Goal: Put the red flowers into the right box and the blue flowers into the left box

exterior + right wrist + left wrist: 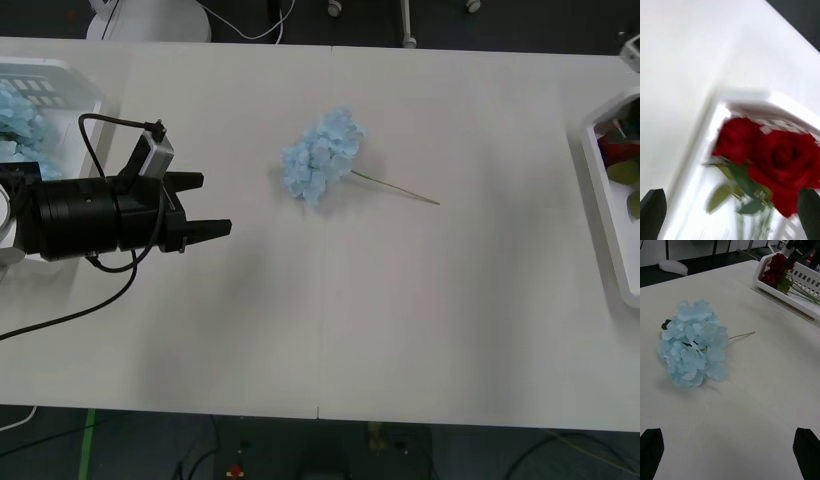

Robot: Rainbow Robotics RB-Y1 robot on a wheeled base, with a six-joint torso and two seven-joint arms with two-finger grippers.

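On the white desk (330, 330), near the middle, lies one blue flower (322, 157). It is on its side, with its thin stem pointing toward the right box (607, 190). Nothing is touching it.

The left hand (205, 205) hovers over the left part of the desk, a little way from the blue flower. Its two black fingers are spread apart and hold nothing. They point toward the flower. From the left wrist, the blue flower (693, 343) shows as a fluffy bunch ahead, between the two spread fingertips (651, 452).

Behind the left arm, at the far left edge of the desk, sits the left box (70, 85). More blue flowers (20, 125) lie inside it.

The right box sits at the right edge of the desk, with red flowers (618, 150) inside. From the right wrist, the red flowers (771, 157) show very close, two big blooms with green leaves, lying inside the box's white rim (763, 99). The right hand (732, 208) is just above them. Its fingers are spread wide and grip nothing.
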